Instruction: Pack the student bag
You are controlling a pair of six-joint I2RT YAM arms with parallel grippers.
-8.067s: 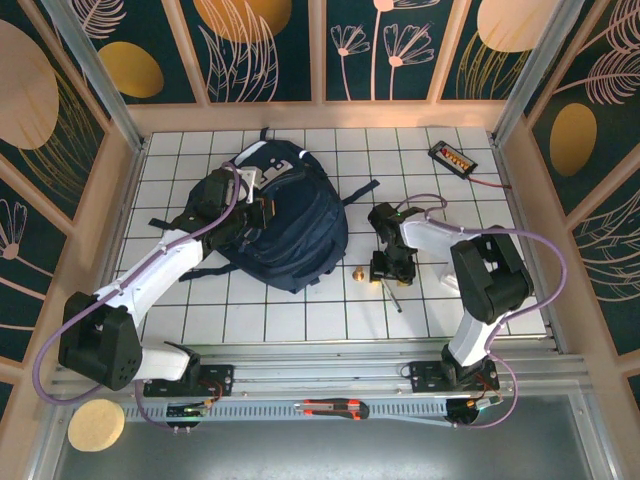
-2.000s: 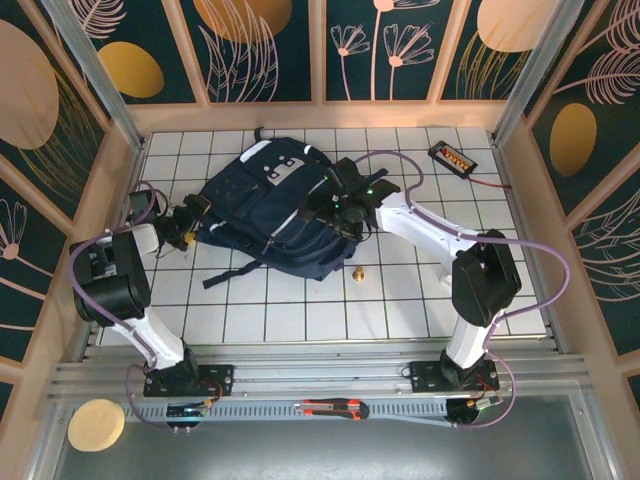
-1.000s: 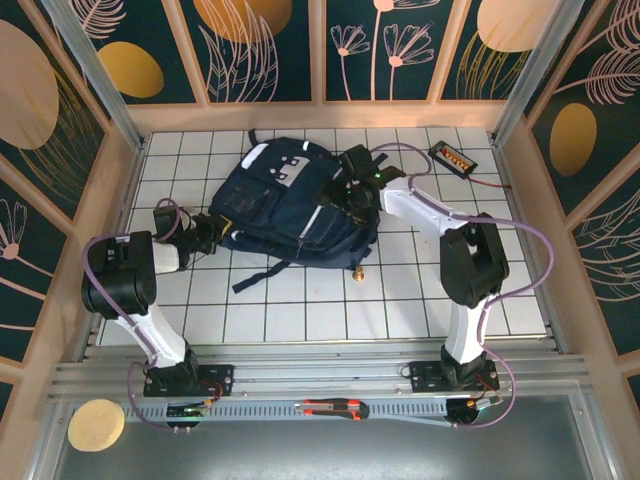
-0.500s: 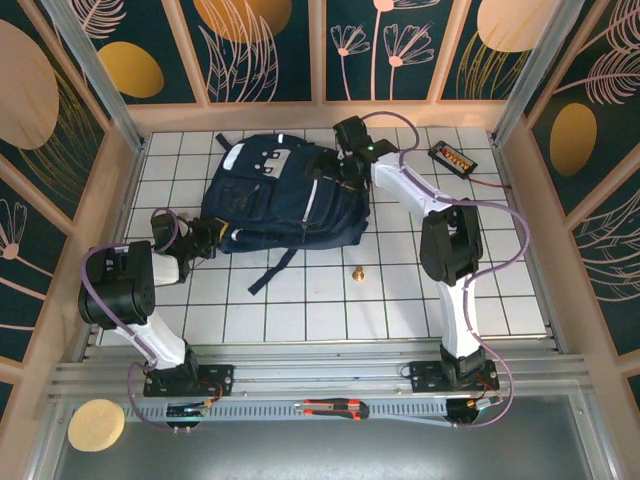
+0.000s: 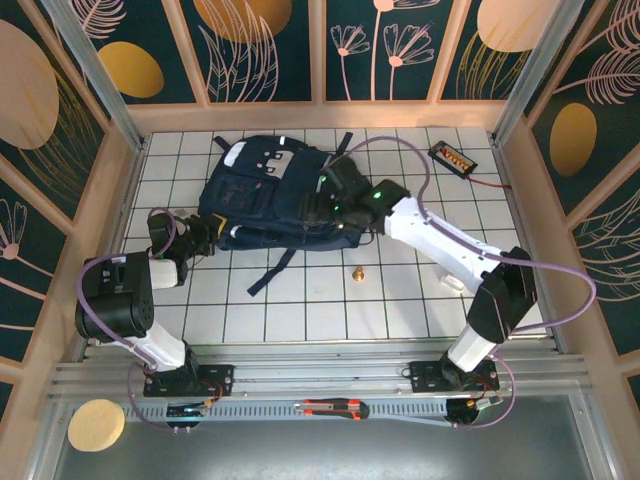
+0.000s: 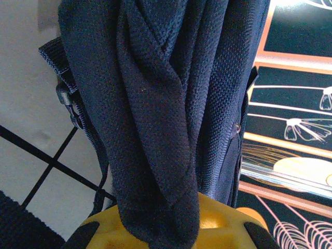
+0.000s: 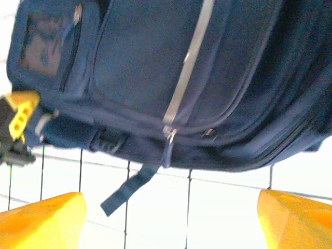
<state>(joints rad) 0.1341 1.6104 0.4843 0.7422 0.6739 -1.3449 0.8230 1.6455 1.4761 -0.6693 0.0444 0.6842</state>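
Note:
The student bag [image 5: 268,192], dark navy with grey stripes, lies flat at the back middle of the tiled table. My left gripper [image 5: 207,236] is at its near-left corner, shut on a fold of the bag's fabric. In the left wrist view that fold [image 6: 155,129] runs down between the yellow jaws of the left gripper [image 6: 166,236]. My right gripper [image 5: 336,200] hovers over the bag's right side, open. In the right wrist view the right gripper [image 7: 168,223] has its yellow fingertips [image 7: 41,220] wide apart with nothing between them. Beyond them show the bag [image 7: 155,72] and a loose black strap [image 7: 124,189].
A small brass piece [image 5: 357,271] lies on the tiles in front of the bag. An orange-and-black device [image 5: 452,157] with a cable sits at the back right. A utility knife [image 5: 335,408] and a round sponge [image 5: 95,424] rest off the table's near edge.
The bag has slid and turned toward the back left. My right gripper swung from the bag's far right corner back over its right side. The left gripper kept its hold.

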